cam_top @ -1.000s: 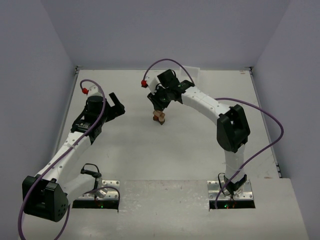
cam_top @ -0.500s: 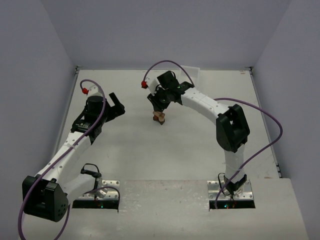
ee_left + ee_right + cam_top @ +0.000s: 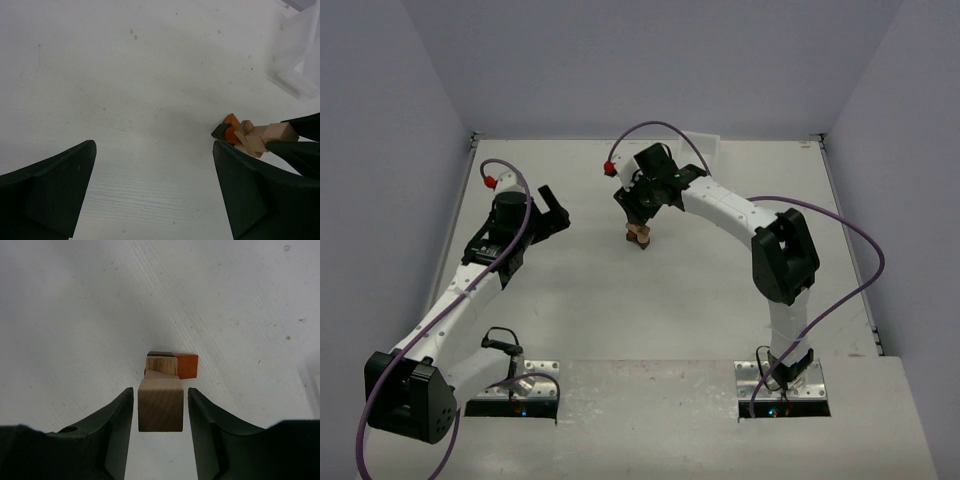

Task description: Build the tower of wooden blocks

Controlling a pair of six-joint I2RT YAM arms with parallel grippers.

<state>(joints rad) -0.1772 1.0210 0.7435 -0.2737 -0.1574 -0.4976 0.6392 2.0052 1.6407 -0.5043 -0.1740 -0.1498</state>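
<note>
The wood block tower [image 3: 639, 236] stands mid-table: a dark block [image 3: 160, 354] and an orange block [image 3: 186, 366] at the bottom, tan blocks stacked above. My right gripper [image 3: 640, 214] hangs right over it, open. In the right wrist view its fingers [image 3: 120, 425] flank the top tan block [image 3: 160, 412] with a thin gap on each side. My left gripper [image 3: 555, 212] is open and empty, left of the tower. In the left wrist view the tower [image 3: 250, 137] shows just beyond the left gripper's right finger [image 3: 250, 195].
A white plastic tray [image 3: 705, 146] lies at the back of the table behind the right arm, also in the left wrist view [image 3: 300, 50]. Grey walls enclose the table on three sides.
The right wrist has stayed over the tower. The tower and the left arm have not moved.
</note>
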